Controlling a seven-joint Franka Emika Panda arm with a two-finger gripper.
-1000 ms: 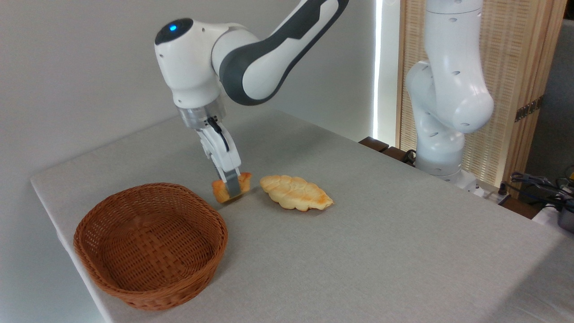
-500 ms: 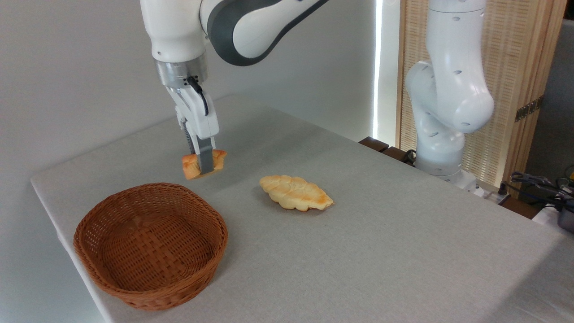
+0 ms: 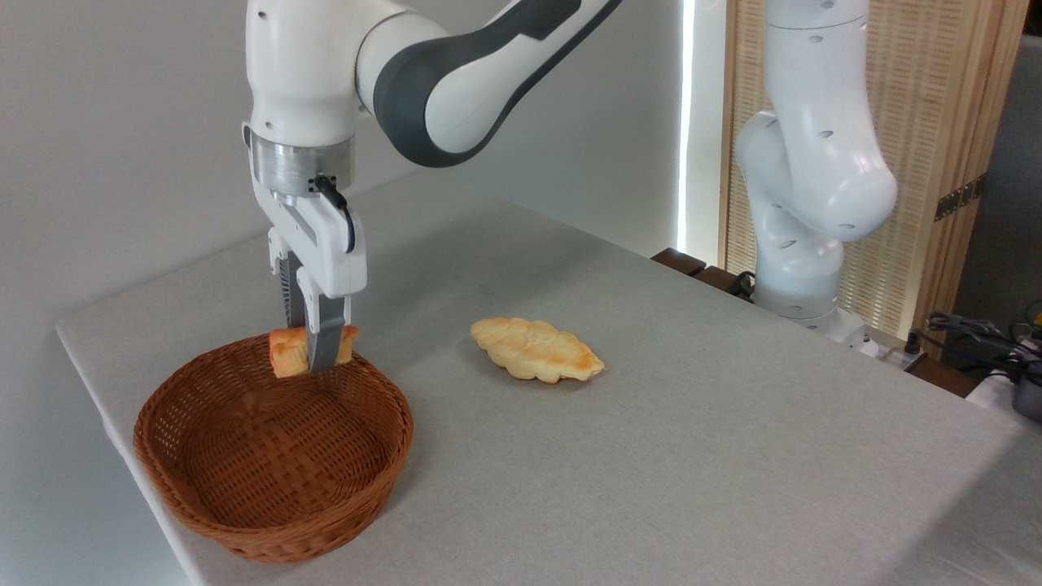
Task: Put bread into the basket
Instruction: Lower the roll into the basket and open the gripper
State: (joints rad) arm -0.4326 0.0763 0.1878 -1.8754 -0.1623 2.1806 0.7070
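Gripper (image 3: 313, 354) is clamped on the bread (image 3: 286, 352), fingers pointing straight down, holding it in the air over the back rim of the basket (image 3: 203, 505) at lower left of the frame. Looks like it isn't touching the wicker, though that's hard to call from this angle. Braided loaf (image 3: 537, 348) sits on the table (image 3: 692, 456) near frame centre, well apart.

I read the scene as unevenly and dimly lit, with sharp focus throughout. A strip of daylight glares white beside the slatted screen (image 3: 912, 163). Shadows on the table (image 3: 651, 423) are soft and faint; the basket (image 3: 273, 452) interior is darker.
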